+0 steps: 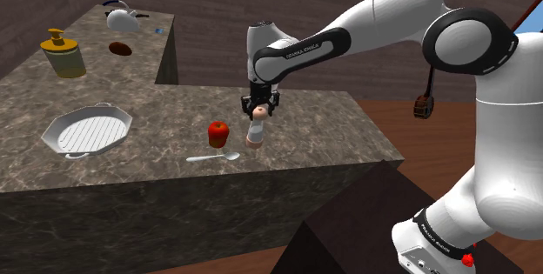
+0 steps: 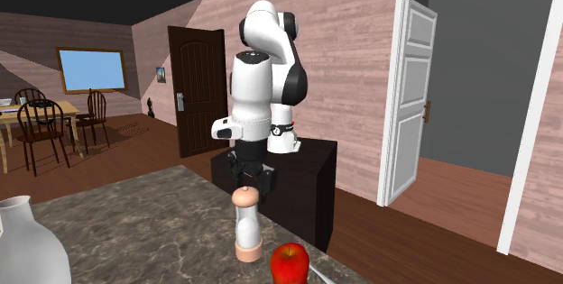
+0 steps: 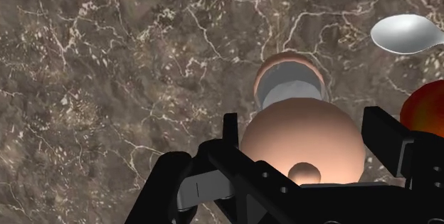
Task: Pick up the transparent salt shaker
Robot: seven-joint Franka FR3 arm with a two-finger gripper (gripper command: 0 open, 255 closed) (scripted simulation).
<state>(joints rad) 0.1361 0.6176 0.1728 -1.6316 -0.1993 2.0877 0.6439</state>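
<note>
Two black fingers [image 3: 230, 136] of the gripper [image 3: 304, 121] stand spread, one on each side of the salt shaker [image 3: 299, 144]. Its rounded pinkish cap nearly fills the gap between them, and I cannot tell whether either pad touches it yet. The shaker stands upright directly under the hand, a clear body between a pinkish cap and base, on the marbled counter [image 1: 331, 133] towards its near edge.

Just beside the shaker, on the shoulder view's left, sits a red apple [image 1: 217, 133]. A spoon [image 1: 213, 157] lies close by, nearer the counter's edge. A white grill pan [image 1: 87, 130] rests well apart, further to that view's left, and a kettle [image 1: 122, 18] and a yellow jar [image 1: 63, 55] stand at the far end of the counter.

The step in hand looks like the closing of the grasp. The cap is a dome, so pads pressed on its curve would probably slip up and off. It seems wiser to sink a little lower first, until the pads face the cap's widest part or the straight body beneath. The shaker should stay centred in the gap so both sides meet it together and it does not tip. Squeeze gently, since a tall, narrow thing topples easily. Then lift straight up, because a sideways drift towards the shoulder view's left would knock the apple.
</note>
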